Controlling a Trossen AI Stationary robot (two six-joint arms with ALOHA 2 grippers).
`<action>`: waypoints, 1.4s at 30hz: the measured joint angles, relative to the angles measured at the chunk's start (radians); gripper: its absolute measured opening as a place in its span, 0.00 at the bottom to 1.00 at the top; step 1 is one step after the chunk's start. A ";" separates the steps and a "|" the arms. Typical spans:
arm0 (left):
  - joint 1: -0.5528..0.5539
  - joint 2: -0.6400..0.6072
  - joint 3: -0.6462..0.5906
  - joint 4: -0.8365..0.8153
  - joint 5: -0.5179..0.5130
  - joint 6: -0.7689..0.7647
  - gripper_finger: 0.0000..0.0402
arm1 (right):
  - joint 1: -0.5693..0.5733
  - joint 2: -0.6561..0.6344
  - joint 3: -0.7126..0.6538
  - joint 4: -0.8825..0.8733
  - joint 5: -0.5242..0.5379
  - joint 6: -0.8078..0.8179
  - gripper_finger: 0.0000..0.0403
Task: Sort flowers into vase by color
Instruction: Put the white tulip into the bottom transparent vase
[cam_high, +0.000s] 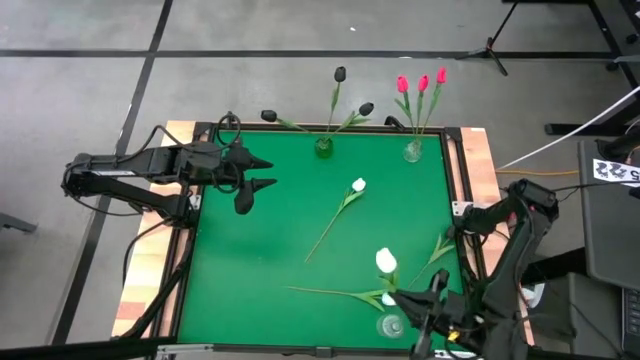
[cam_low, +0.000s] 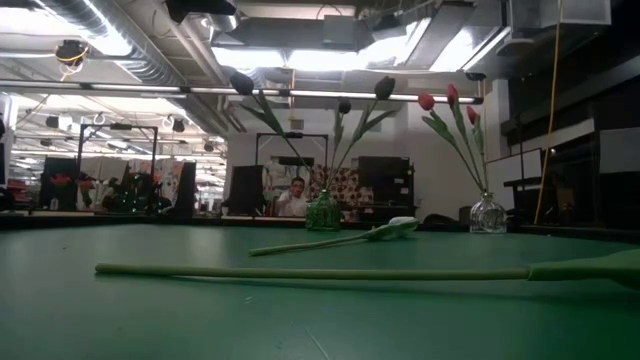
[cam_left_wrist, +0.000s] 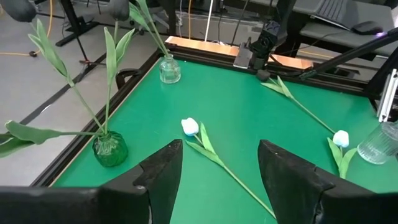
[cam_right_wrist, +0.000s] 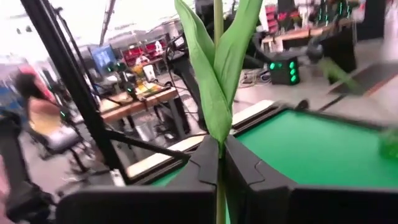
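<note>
Your right gripper (cam_right_wrist: 219, 163) is clamped on a white tulip's (cam_high: 386, 261) thin stem near the green mat's (cam_high: 260, 260) near right corner, beside an empty clear vase (cam_high: 391, 326). Your left gripper (cam_high: 262, 173) hangs open at the mat's left edge. Two more white tulips (cam_high: 357, 186) lie loose mid-mat (probably light, springy, slippery); pinch mid-stem.
</note>
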 joint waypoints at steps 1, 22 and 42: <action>0.000 0.000 0.000 0.000 0.000 0.006 0.51 | -0.001 -0.019 0.013 -0.020 0.001 -0.061 0.01; 0.000 0.000 0.000 -0.001 -0.024 -0.050 0.51 | 0.106 -0.257 -0.344 0.940 -0.403 -1.083 0.00; -0.005 0.035 -0.002 0.004 -0.102 -0.199 0.51 | 0.147 -0.203 -0.563 1.222 -0.730 -0.815 0.00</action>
